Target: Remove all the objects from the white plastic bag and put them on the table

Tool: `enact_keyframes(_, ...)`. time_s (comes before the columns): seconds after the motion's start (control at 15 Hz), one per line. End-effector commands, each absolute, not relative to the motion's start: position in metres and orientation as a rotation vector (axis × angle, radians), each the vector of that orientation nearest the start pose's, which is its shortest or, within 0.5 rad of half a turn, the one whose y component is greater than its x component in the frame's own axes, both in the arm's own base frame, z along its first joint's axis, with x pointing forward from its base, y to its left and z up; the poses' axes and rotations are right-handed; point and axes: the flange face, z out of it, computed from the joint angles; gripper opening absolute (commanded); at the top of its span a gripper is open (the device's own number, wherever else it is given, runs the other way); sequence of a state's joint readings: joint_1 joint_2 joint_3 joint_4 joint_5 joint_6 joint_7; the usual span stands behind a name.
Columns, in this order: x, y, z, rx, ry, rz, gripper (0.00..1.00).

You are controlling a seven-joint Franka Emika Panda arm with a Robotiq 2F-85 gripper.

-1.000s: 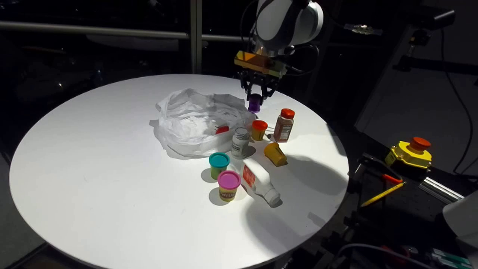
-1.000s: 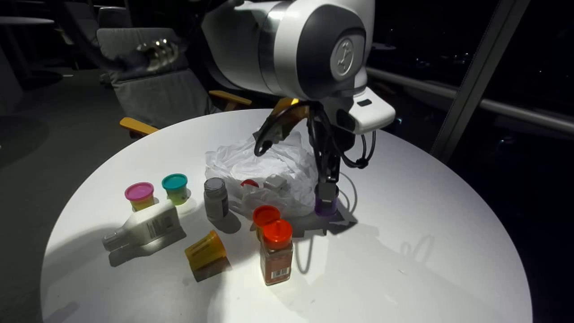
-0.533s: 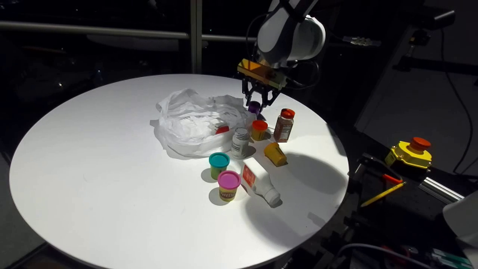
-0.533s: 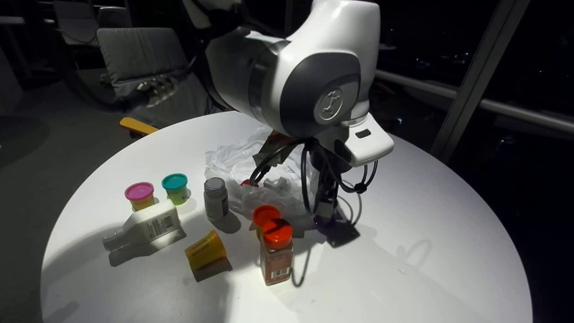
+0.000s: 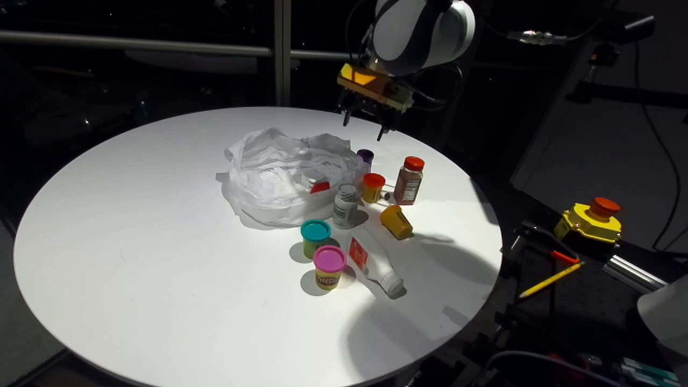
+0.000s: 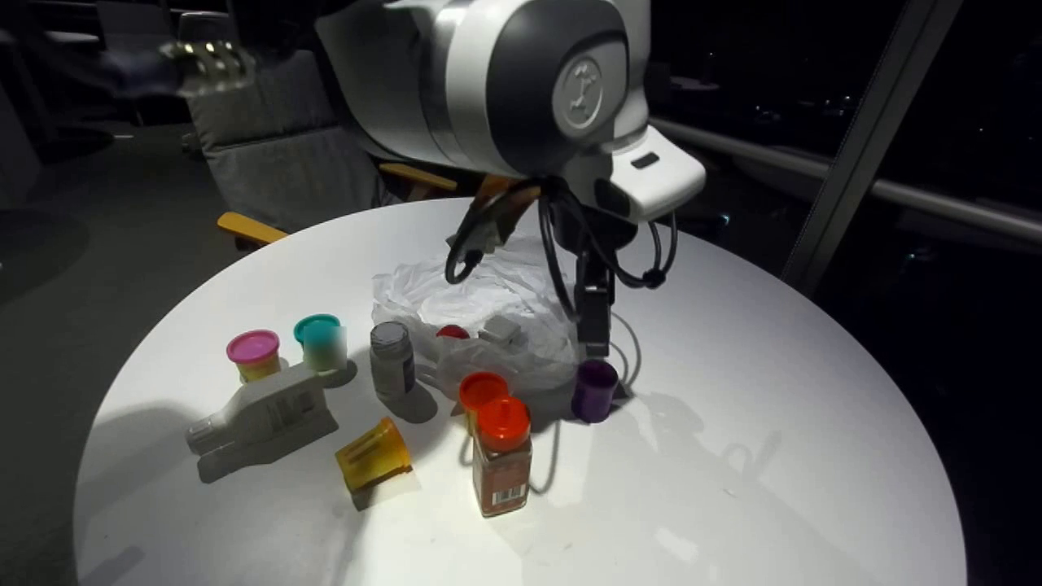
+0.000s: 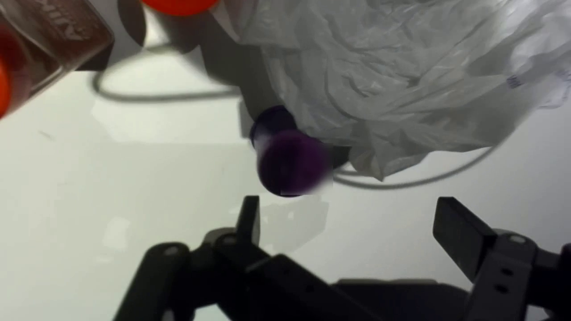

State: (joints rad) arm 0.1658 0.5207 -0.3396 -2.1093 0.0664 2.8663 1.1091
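Spread wide, with nothing in its grip, the end effector (image 7: 348, 211) hung above the purple jar (image 6: 594, 395) that it had held a second earlier and had just let go, rising clear of it. The jar stood upright on the round white tabletop (image 5: 177, 301), just beside the white plastic bag (image 5: 285, 214) — one more object out, by every sign. The job looked well along yet unfinished: a red item (image 5: 321, 187) and a white item (image 6: 499, 330) showed among the bag's folds, though whether the two were one thing could not be told.

Between the bag and the tabletop edge facing the yellow-and-red device (image 5: 590, 223) stood a grey bottle (image 5: 344, 208), an orange-lidded tub (image 5: 372, 191) and a red-capped bottle (image 5: 409, 183), with a yellow tub (image 5: 395, 223) tipped on its side near them. Farther along that side, a white bottle (image 5: 376, 260) lay flat next to the upright teal-lidded tub (image 5: 315, 236) and pink-lidded tub (image 5: 329, 263), all short of the edge.

Past the edge, a yellow pencil (image 5: 552, 279) rested near the device. A grey chair (image 6: 269, 155) with wooden armrests (image 6: 251, 228) stood off another stretch of the edge, and behind everything rose a metal frame (image 5: 282, 54) — against what appeared to be dark glass (image 5: 161, 80).
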Motion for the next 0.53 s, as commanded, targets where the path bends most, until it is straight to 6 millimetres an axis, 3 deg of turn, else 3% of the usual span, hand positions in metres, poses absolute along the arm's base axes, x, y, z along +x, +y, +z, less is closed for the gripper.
enact_keyframes(0.0,0.614,-0.052,0.249,-2.643,1.671,-0.543,1.0)
enact_keyframes(0.13,0.629,-0.021,0.256,-2.719,1.519,-0.537,1.0)
enact_keyframes(0.47,0.658,0.025,0.212,-2.764,1.268,-0.413,1.0)
